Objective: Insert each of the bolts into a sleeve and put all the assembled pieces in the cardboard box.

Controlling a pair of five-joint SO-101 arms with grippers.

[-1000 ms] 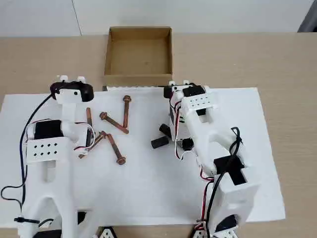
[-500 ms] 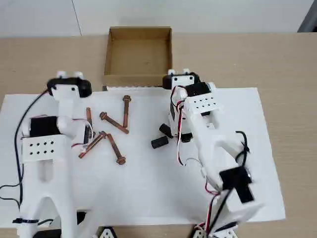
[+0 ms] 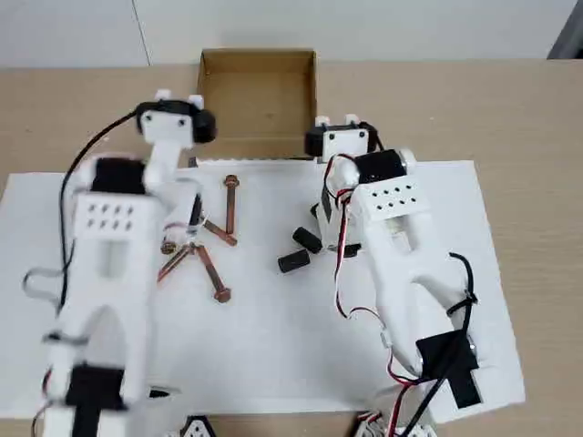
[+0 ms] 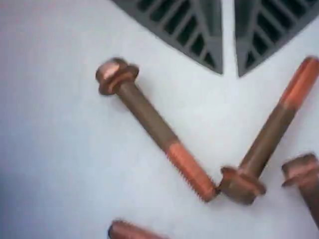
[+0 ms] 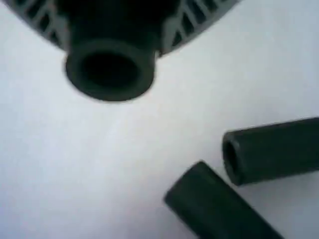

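White plastic arms (image 3: 109, 273); black servos (image 3: 381, 165); red, black, white cables (image 3: 338, 289).

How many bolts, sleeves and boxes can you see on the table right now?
Bolts: 5, one mostly hidden under an arm
Sleeves: 3
Box: 1
Total: 9
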